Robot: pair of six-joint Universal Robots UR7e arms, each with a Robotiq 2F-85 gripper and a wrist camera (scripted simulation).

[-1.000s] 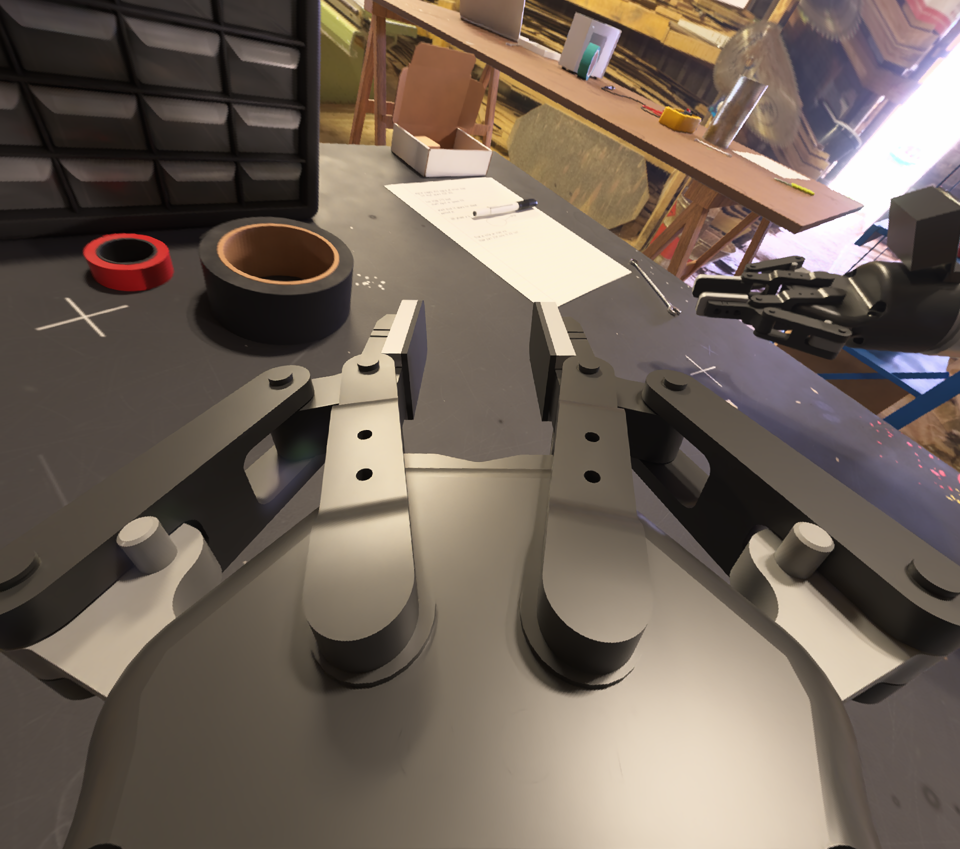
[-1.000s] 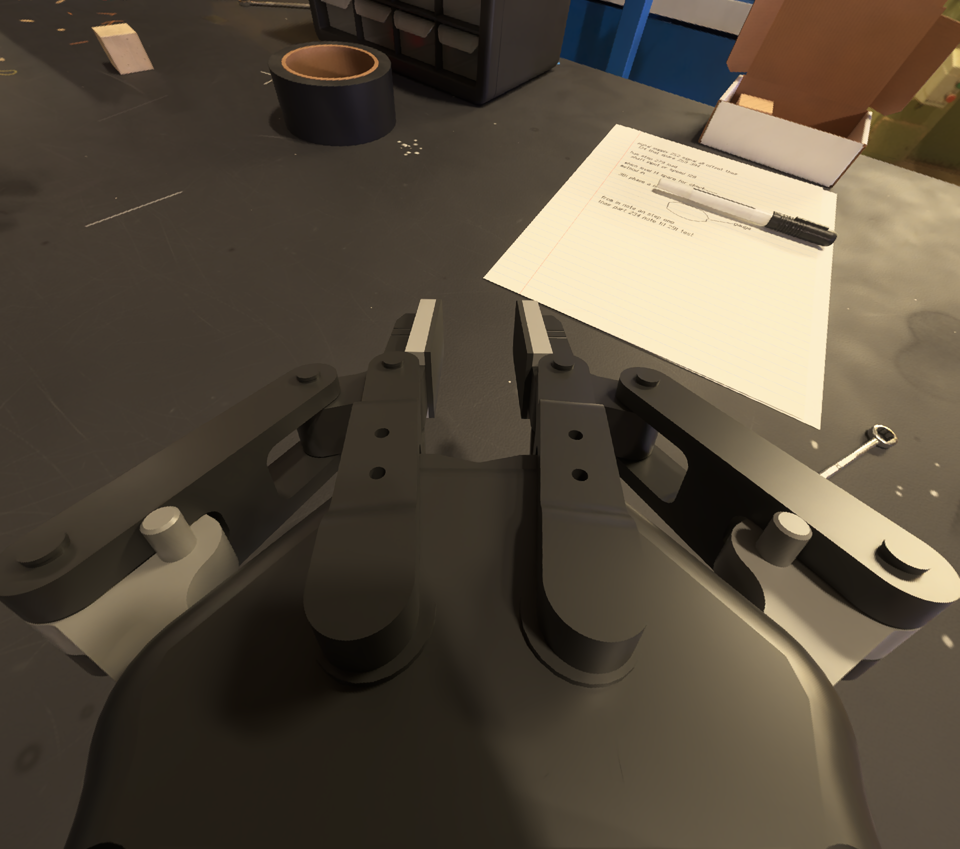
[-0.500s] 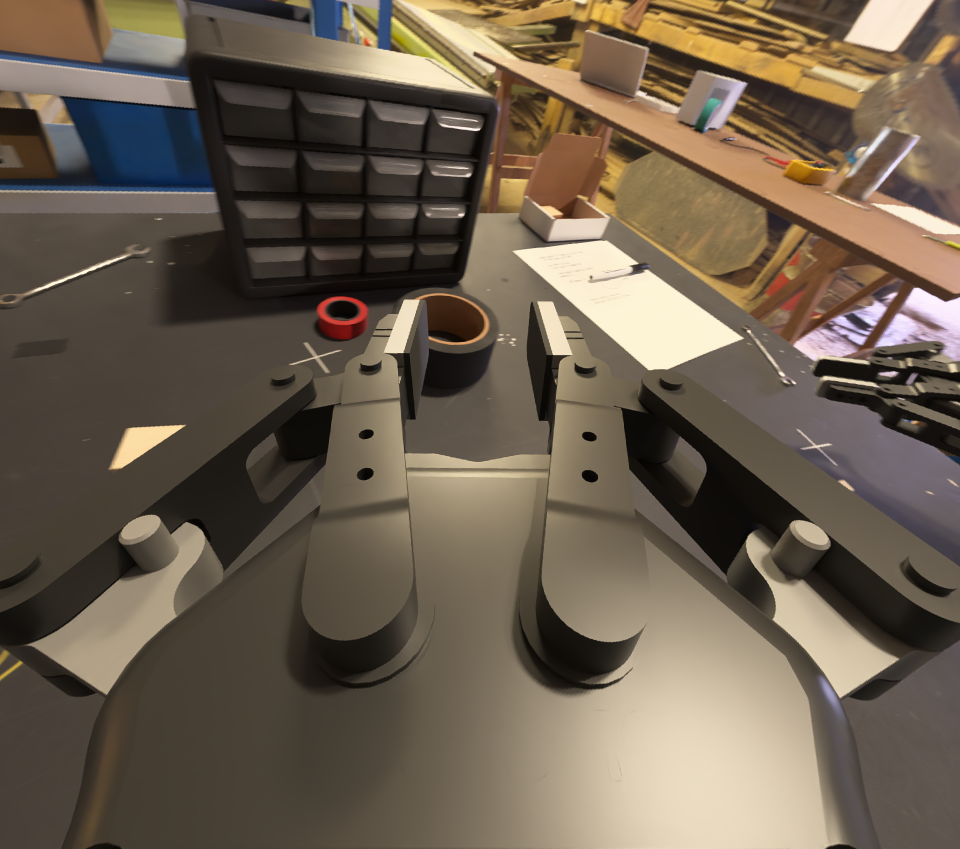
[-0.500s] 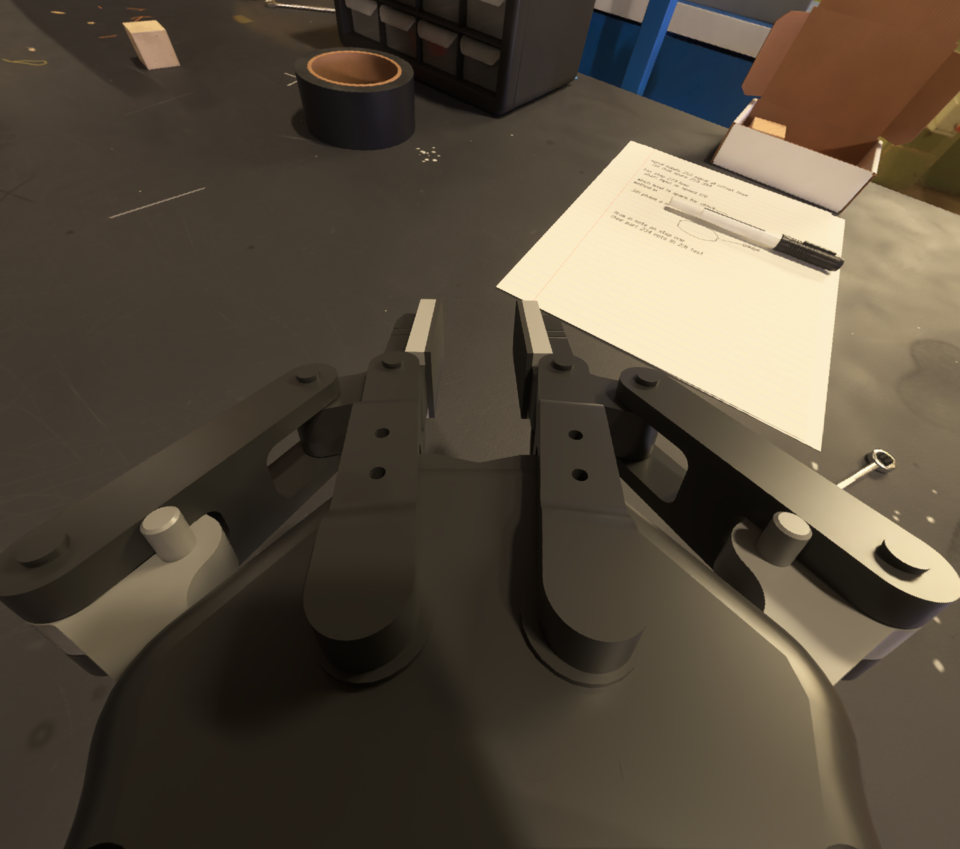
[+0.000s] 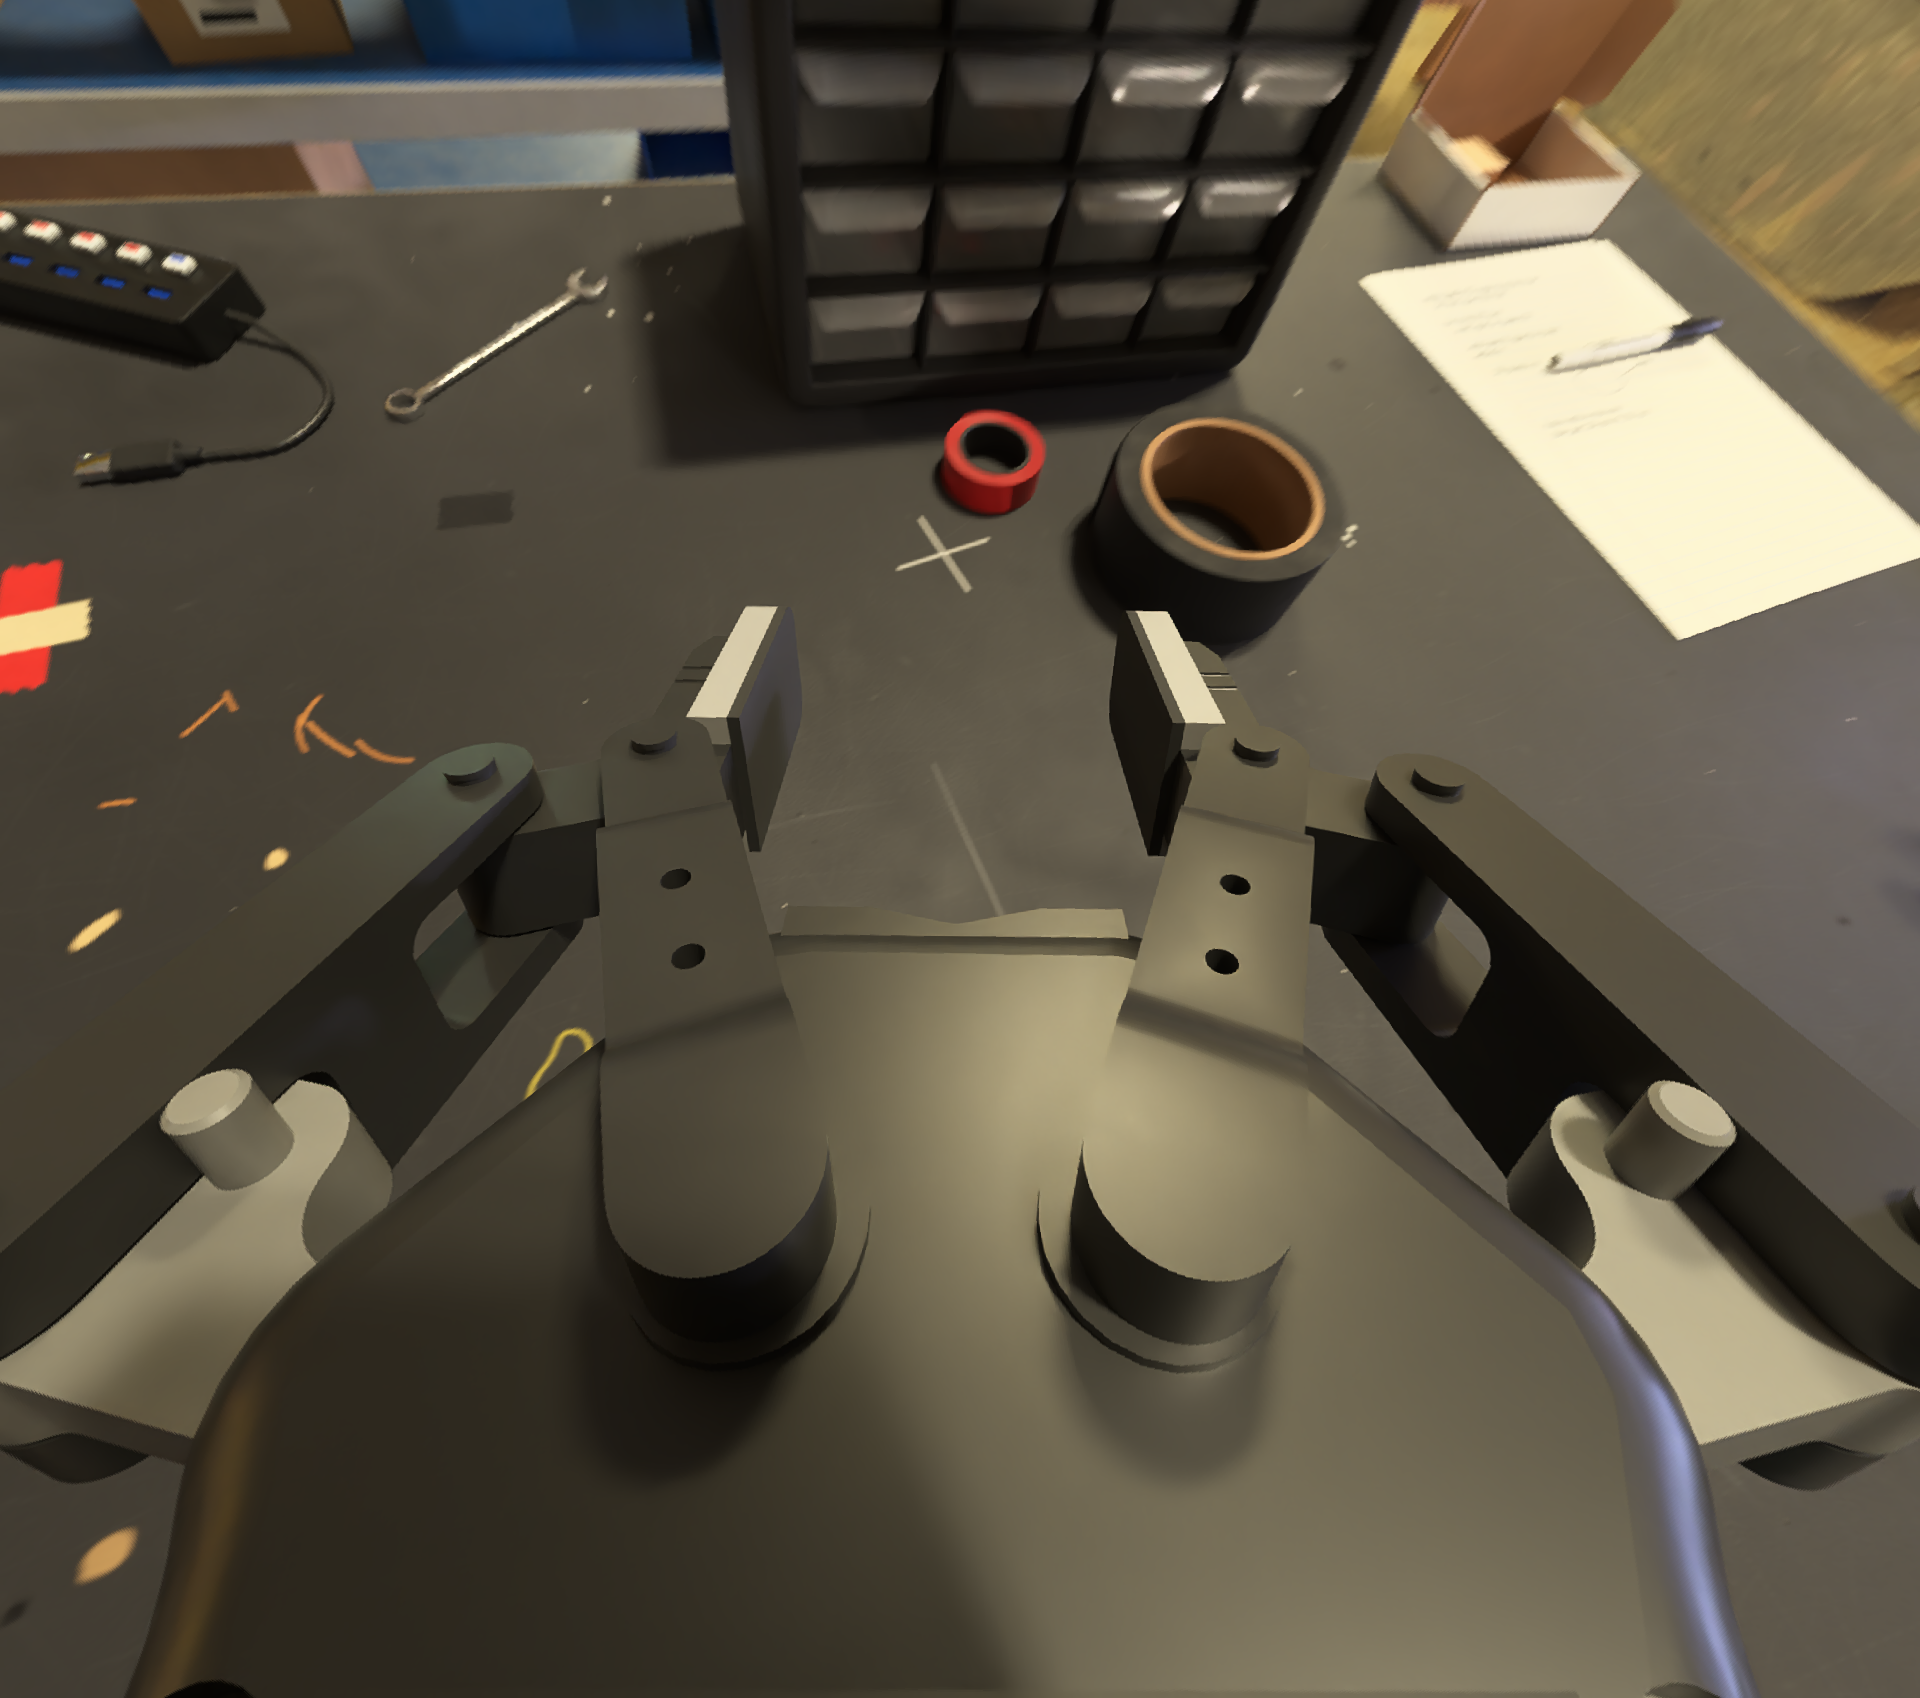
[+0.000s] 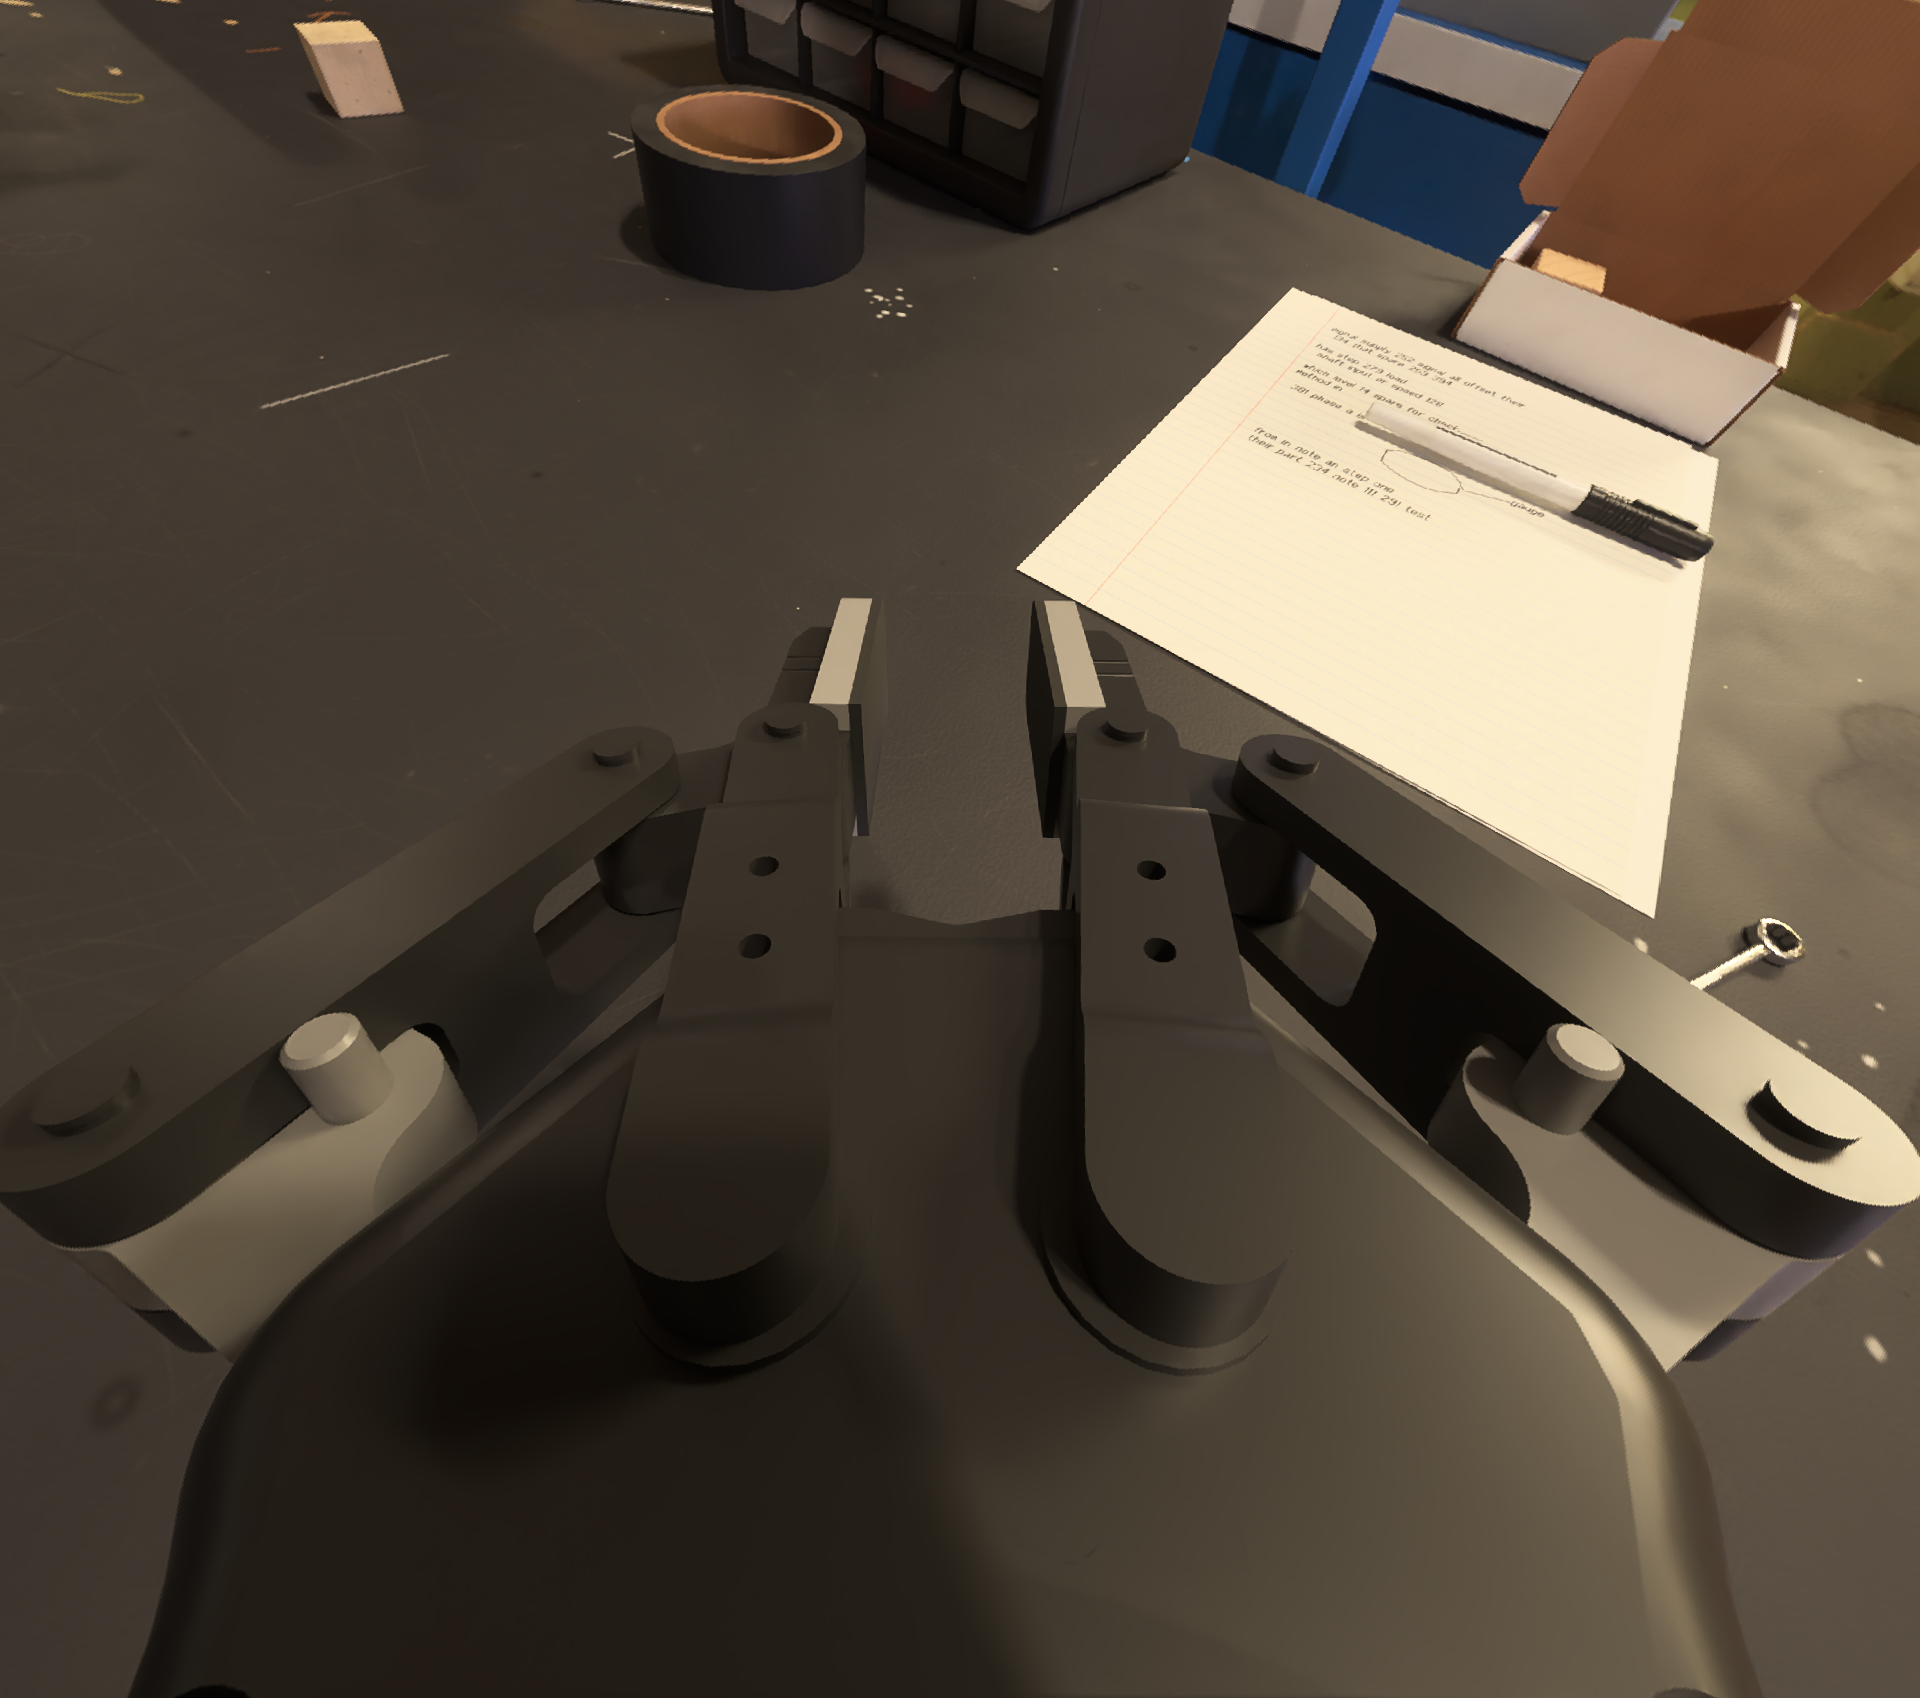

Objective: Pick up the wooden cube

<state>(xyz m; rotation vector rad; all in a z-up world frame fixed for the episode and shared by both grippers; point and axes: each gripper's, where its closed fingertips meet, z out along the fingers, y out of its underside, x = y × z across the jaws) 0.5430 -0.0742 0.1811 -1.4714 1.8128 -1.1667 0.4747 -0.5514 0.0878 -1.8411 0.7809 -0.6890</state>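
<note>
The wooden cube (image 6: 348,67) is a pale block on the dark workbench, far off at the upper left of the right wrist view. It does not show in the left wrist view. My left gripper (image 5: 956,651) is open and empty above the bench, pointing at a white chalk cross (image 5: 940,552). My right gripper (image 6: 951,640) is open and empty, low over bare bench, far from the cube.
A black tape roll (image 5: 1216,521) (image 6: 748,188), a small red tape roll (image 5: 992,461) and a black drawer cabinet (image 5: 1049,90) stand ahead. A paper sheet with a pen (image 6: 1403,547), a white carton (image 6: 1621,360), a wrench (image 5: 488,344) and a USB hub (image 5: 114,287) lie around.
The left wrist view has swung left and tilted down toward the bench, and the left jaws have opened wider. The right gripper has shifted slightly; its jaws are unchanged.
</note>
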